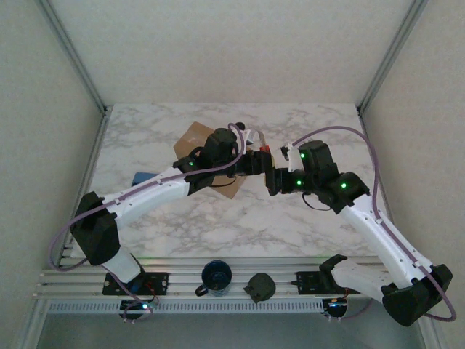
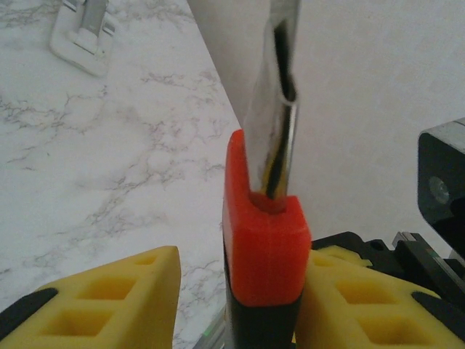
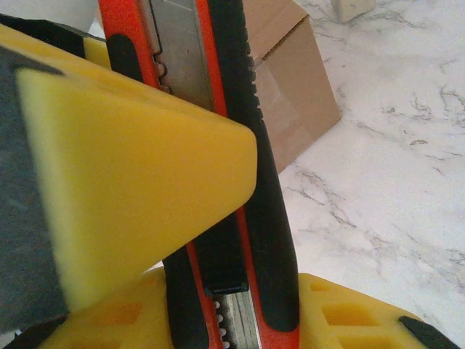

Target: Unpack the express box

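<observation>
The express box (image 1: 197, 139) is a brown carton lying on the marble table behind the two wrists; the right wrist view shows one corner of the box (image 3: 290, 102). Both grippers meet above the table over a red and black utility knife (image 1: 265, 151). My right gripper (image 3: 232, 313) is shut on the knife's body (image 3: 254, 182). My left gripper (image 2: 240, 276) stands around the knife's red end (image 2: 265, 240), from which a metal strip sticks out. Its right pad (image 2: 349, 291) touches the knife and its left pad (image 2: 131, 291) stands apart from it.
A blue object (image 1: 142, 177) lies left of the box under the left arm. A dark cup (image 1: 216, 276) and a black object (image 1: 260, 286) sit on the rail at the near edge. A small white object (image 2: 83, 36) lies on the marble. Walls enclose the table.
</observation>
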`<action>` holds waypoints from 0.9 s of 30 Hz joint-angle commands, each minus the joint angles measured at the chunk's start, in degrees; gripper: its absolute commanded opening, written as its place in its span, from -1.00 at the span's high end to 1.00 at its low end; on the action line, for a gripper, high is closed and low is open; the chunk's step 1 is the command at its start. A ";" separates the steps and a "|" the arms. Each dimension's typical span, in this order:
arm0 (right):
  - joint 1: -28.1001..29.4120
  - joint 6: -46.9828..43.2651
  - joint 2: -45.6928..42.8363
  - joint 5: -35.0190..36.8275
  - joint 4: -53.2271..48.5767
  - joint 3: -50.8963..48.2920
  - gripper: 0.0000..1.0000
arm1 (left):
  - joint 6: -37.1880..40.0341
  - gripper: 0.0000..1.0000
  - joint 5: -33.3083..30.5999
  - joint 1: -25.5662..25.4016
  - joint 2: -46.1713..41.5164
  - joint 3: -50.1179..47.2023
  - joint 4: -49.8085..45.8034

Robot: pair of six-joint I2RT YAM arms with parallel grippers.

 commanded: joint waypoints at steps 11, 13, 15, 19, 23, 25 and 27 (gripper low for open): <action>-0.24 -3.45 -1.21 -3.92 -1.45 -0.11 0.51 | 2.78 -0.35 -3.20 -0.28 1.67 6.40 -2.02; -0.30 -3.45 -1.23 -3.82 -1.54 -0.16 0.51 | 2.87 -0.26 -3.28 -0.29 1.85 6.82 -2.25; -0.26 -3.55 -1.40 -3.54 -1.55 -0.20 0.51 | 2.88 -0.20 -2.86 -0.28 2.00 6.97 -2.43; -0.30 -3.31 -1.56 -2.70 -1.63 -0.20 0.52 | 3.04 -0.09 -2.20 -0.32 2.10 6.78 -3.43; -0.25 -3.16 -1.69 -1.99 -1.49 -0.07 0.51 | 3.11 0.00 -2.91 -0.28 1.56 5.78 -4.24; -0.28 -3.21 -1.63 -1.92 -1.54 -0.03 0.51 | 3.13 0.05 -3.78 -0.28 1.29 5.55 -4.61; -0.30 -3.43 -1.58 -1.89 -1.80 -0.03 0.51 | 3.29 0.07 -4.55 -0.28 1.00 5.55 -5.01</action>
